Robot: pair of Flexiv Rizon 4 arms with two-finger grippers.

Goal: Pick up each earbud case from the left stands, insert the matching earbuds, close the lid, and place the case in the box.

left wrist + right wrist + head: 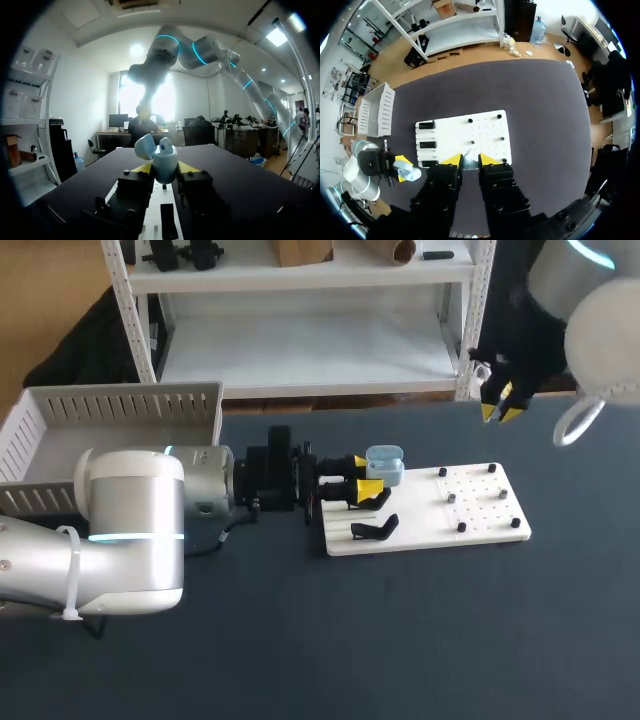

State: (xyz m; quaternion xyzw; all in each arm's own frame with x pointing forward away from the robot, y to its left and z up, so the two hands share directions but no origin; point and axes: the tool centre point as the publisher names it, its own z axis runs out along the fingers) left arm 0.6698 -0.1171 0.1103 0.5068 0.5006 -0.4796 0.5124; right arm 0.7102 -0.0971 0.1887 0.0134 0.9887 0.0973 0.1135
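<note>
A light blue earbud case (pixel 385 465) with its lid open sits between the yellow tips of my left gripper (pixel 366 476), which is shut on it just above the left end of the white board (pixel 425 510). In the left wrist view the case (pixel 164 162) stands upright between the tips, lid (pixel 145 145) tilted back. My right gripper (pixel 501 413) hangs high over the table's far right. In its wrist view a small pale earbud (pixel 468 161) is pinched between the tips of the right gripper (pixel 470 160).
Black stands (pixel 427 144) line the board's left edge, one of them (pixel 375 530) near my left gripper. Small black pegs (pixel 452 497) dot the board's right half. A white slatted box (pixel 120 405) stands at the far left of the dark table.
</note>
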